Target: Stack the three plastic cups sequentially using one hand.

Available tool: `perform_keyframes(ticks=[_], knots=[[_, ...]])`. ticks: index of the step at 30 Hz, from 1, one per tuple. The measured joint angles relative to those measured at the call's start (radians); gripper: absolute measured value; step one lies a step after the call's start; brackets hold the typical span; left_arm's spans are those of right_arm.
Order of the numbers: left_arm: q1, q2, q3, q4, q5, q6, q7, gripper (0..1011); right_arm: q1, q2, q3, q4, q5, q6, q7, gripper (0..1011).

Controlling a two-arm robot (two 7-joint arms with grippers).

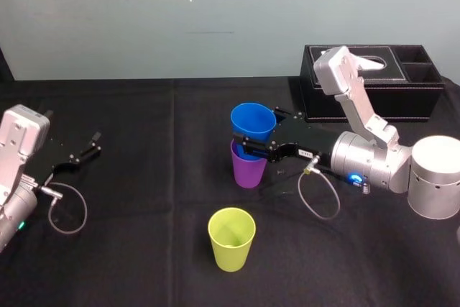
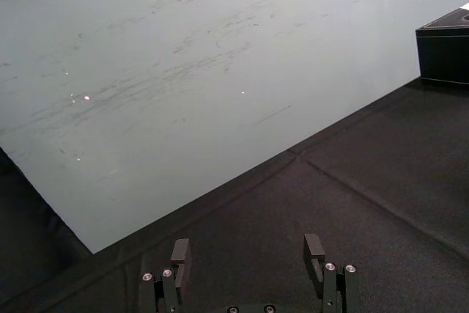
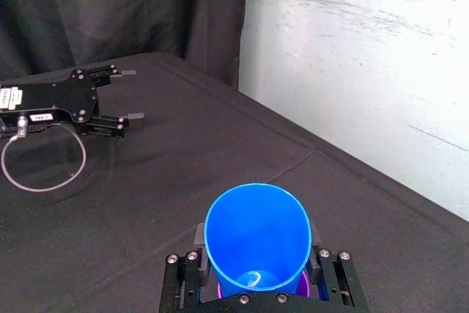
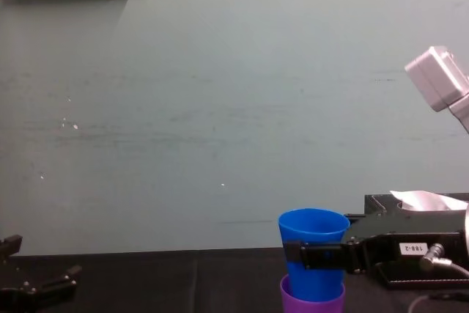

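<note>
Since blue cup (image 1: 253, 121) sits only partway inside purple cup (image 1: 249, 169), right gripper (image 1: 252, 146) clasps it mid-wall, upright, for seating; left gripper (image 1: 93, 144) idles far left, fingers apart.

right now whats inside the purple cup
The blue cup sits partway inside the purple cup, gripped by the right pincer. The purple cup's floor is hidden under it. Left pincer lies idle at left.

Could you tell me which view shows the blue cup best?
Chest view: the blue cup shows side-on, nested in the purple cup, held by the right gripper. Head view shows it from above; right wrist view, its inside.
</note>
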Motion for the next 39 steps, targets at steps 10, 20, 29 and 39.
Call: perform_keyframes(ticks=[10,20,29,39], knots=[[0.0,0.0,0.0,0.0,0.0,0.0,0.0,1010,-0.005,-0.004,-0.001,0.015,-0.01,-0.017,0.0,733],[0.0,0.0,0.0,0.0,0.0,0.0,0.0,1010,-0.009,-0.007,0.001,0.022,-0.012,-0.023,0.002,733],[0.0,0.0,0.0,0.0,0.0,0.0,0.0,1010,-0.009,-0.007,0.001,0.021,-0.012,-0.023,0.002,736],[0.0,0.0,0.0,0.0,0.0,0.0,0.0,1010,-0.009,-0.006,0.001,0.021,-0.011,-0.022,0.001,983]])
